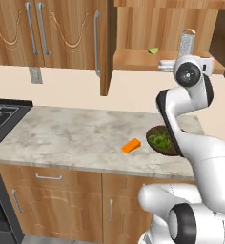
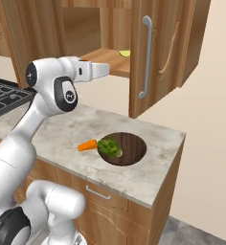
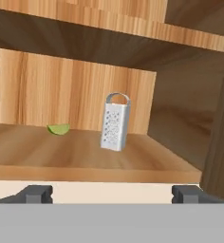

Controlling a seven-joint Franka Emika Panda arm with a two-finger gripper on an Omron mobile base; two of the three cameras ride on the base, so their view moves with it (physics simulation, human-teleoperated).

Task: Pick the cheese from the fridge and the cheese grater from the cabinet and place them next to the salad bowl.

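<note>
Two dark fingertips (image 3: 37,194) of the white arm's gripper (image 3: 112,194) are seen spread wide apart at the foot of the hand view, with nothing held between them. The gripper is raised to the level of the wooden shelf inside the open brown wall cabinet (image 1: 133,28) and is pointed into it, short of the shelf's front edge. On that shelf the small silver-grey metal box grater (image 3: 115,122) is stood upright, handle uppermost, free of the gripper and set back from the edge. A small green wedge-shaped item (image 3: 59,129) is seen lying on the same shelf, apart from the grater on its left in the hand view. On the pale marbled countertop (image 1: 76,138) below, the small orange wedge of cheese (image 1: 131,145) is laid just beside the shallow dark brown salad bowl with green leaves (image 2: 124,148); in the right base view the two appear to touch, though contact cannot be confirmed. The cabinet door with the long silver bar handle (image 2: 146,57) is stood open. A black stove top (image 1: 2,119) is noted at the counter's left end.
</note>
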